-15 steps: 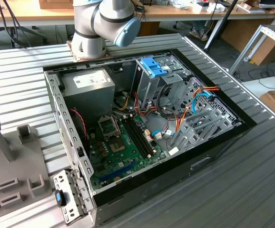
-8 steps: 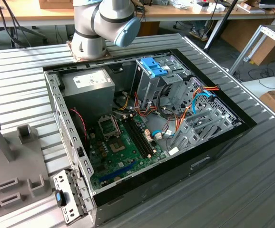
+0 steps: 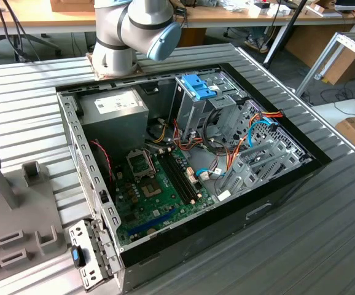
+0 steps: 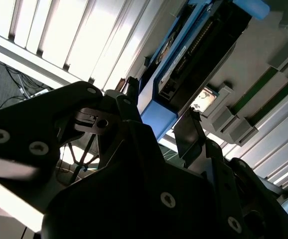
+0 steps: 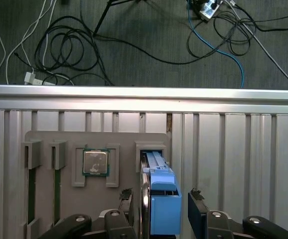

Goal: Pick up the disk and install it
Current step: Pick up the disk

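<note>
The disk (image 5: 162, 211) stands on edge in a holder (image 5: 59, 137) slot, leaving both faces reachable. The spread pincer (image 5: 160, 195) straddles it, not yet pinching.

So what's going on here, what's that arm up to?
The robot arm is at the pick-up stage. The disk stands on edge in a slot of a grey holder on the ribbed table. The gripper straddles it, fingers open on either side, not clamped. The open computer case does not have the disk in it yet.
</note>
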Robot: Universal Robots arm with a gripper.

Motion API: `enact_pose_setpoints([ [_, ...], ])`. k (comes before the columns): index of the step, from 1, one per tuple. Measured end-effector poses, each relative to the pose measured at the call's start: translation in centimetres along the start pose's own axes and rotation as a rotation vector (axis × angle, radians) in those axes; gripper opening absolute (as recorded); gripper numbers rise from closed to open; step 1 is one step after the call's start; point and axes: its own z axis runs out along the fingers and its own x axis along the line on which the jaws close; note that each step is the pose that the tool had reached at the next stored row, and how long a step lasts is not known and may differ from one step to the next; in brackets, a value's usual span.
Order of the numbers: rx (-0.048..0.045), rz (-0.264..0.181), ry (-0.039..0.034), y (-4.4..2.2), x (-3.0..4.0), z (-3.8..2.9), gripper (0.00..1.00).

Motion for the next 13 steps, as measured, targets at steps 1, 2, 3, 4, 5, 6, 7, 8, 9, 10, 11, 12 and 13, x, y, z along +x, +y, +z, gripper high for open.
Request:
enact_pose_setpoints([
  [1, 0.0000, 0.000, 0.0000, 0.00, 0.00, 0.00, 0.56],
  [2, 0.0000, 0.000, 0.0000, 0.00, 0.00, 0.00, 0.56],
  [3, 0.0000, 0.000, 0.0000, 0.01, 0.00, 0.00, 0.54],
  [4, 0.0000, 0.000, 0.0000, 0.01, 0.00, 0.00, 0.48],
  [5, 0.0000, 0.000, 0.0000, 0.01, 0.00, 0.00, 0.48],
  [6, -0.0001, 0.000, 0.0001, 0.01, 0.00, -0.01, 0.41],
  [7, 0.0000, 0.000, 0.0001, 0.01, 0.00, 0.00, 0.36],
  [8, 0.0000, 0.000, 0.0001, 0.01, 0.00, 0.00, 0.36],
  [9, -0.0001, 0.000, 0.0001, 0.02, 0.00, 0.00, 0.36],
  [10, 0.0000, 0.000, 0.0000, 0.02, 0.00, 0.00, 0.36],
  [11, 0.0000, 0.000, 0.0000, 0.02, 0.00, 0.00, 0.36],
  [12, 0.0000, 0.000, 0.0000, 0.02, 0.00, 0.00, 0.36],
  [13, 0.0000, 0.000, 0.0000, 0.02, 0.00, 0.00, 0.36],
])
